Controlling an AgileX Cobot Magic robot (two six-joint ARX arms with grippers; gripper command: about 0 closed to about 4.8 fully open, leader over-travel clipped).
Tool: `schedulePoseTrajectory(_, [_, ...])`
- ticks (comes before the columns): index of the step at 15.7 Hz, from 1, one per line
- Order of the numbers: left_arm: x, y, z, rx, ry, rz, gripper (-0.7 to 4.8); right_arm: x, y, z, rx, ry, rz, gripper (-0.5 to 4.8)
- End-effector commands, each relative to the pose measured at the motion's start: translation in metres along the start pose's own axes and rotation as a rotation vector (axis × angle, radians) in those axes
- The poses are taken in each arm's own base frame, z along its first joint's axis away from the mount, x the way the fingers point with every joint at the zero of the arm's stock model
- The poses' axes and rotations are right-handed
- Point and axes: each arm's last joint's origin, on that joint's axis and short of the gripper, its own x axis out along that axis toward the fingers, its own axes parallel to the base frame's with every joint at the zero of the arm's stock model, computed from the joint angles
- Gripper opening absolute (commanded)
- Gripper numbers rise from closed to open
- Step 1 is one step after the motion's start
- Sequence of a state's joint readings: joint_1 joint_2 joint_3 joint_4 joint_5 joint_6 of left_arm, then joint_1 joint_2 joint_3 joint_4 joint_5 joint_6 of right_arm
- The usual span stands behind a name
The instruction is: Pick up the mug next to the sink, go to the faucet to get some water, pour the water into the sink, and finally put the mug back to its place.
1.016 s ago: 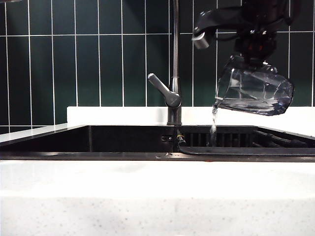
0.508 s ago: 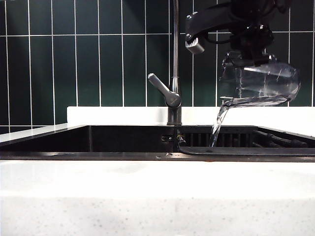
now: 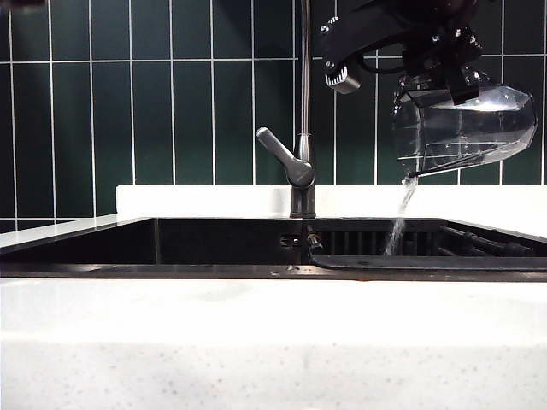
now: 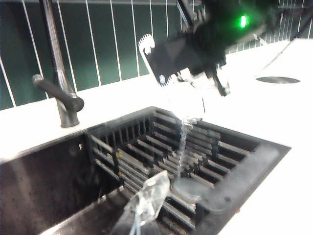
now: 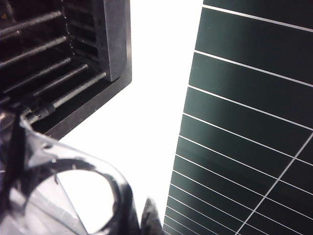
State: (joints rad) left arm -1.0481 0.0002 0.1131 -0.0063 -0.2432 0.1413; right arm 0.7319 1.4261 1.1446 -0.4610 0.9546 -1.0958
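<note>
mug [image 3: 461, 128] on its side, mouth left | right tool [image 3: 444, 64] pinching it | left tool pressed together

The mug [image 3: 463, 128], a clear faceted glass cup, hangs tipped on its side at the upper right of the exterior view, its mouth turned left and a thin stream of water falling from its lower lip. The faucet [image 3: 301, 128], a slim metal pipe on a short cylindrical base with a flat lever angled up to the left, stands upright at the frame's centre, just left of the mug. The sink [image 3: 214, 243], a wide black basin with a dark rim in a white speckled counter, spans the middle band, and the water lands on its slotted rack at the right.
</note>
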Motion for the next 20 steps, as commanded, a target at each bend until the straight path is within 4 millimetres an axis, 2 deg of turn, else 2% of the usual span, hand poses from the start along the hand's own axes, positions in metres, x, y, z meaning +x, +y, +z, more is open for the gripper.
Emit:
schedulePoseTrajectory(1, [0.0,0.0,0.002,-0.006,-0.013,-0.003,-0.05,-0.002,-0.005,0.0,0.051,-0.007,-0.02,-0.07])
schedulePoseTrajectory(5, [0.0,0.0,0.0,-0.004,0.0,-0.007,-0.06,-0.002,-0.004,0.002,0.176,-0.062,0.012,-0.07])
schedulePoseTrajectory(6, [0.0,-0.001,0.002,-0.025,-0.015,-0.025,-0.05,-0.002,-0.005,0.001,0.283,-0.101,0.045,-0.07])
schedulePoseTrajectory(7, [0.0,0.0,0.002,-0.029,-0.023,-0.024,-0.05,0.0,-0.008,-0.004,0.494,-0.181,0.122,-0.07])
schedulePoseTrajectory(9, [0.0,0.0,0.002,-0.032,-0.024,-0.024,-0.06,0.004,-0.017,-0.017,0.76,-0.271,0.225,-0.07])
schedulePoseTrajectory(11, [0.0,0.0,0.003,-0.056,-0.034,-0.023,-0.05,0.012,-0.026,-0.036,0.957,-0.379,0.266,-0.07])
schedulePoseTrajectory(14, [0.0,0.0,0.006,-0.063,-0.058,-0.02,-0.05,0.021,-0.021,-0.064,1.137,-0.51,0.278,-0.07])
schedulePoseTrajectory(15, [0.0,0.0,0.007,-0.075,-0.069,-0.015,-0.05,0.025,-0.017,-0.075,1.187,-0.545,0.276,-0.07])
schedulePoseTrajectory(16, [0.0,0.001,0.008,-0.099,-0.077,-0.016,-0.05,0.033,-0.004,-0.099,1.319,-0.612,0.295,-0.07])
schedulePoseTrajectory(18, [0.0,0.0,0.008,-0.127,-0.078,-0.02,-0.05,0.048,0.013,-0.129,1.434,-0.73,0.335,-0.07])
schedulePoseTrajectory(20, [0.0,0.0,0.008,-0.133,-0.078,-0.025,-0.05,0.065,0.031,-0.16,1.54,-0.742,0.335,-0.07])
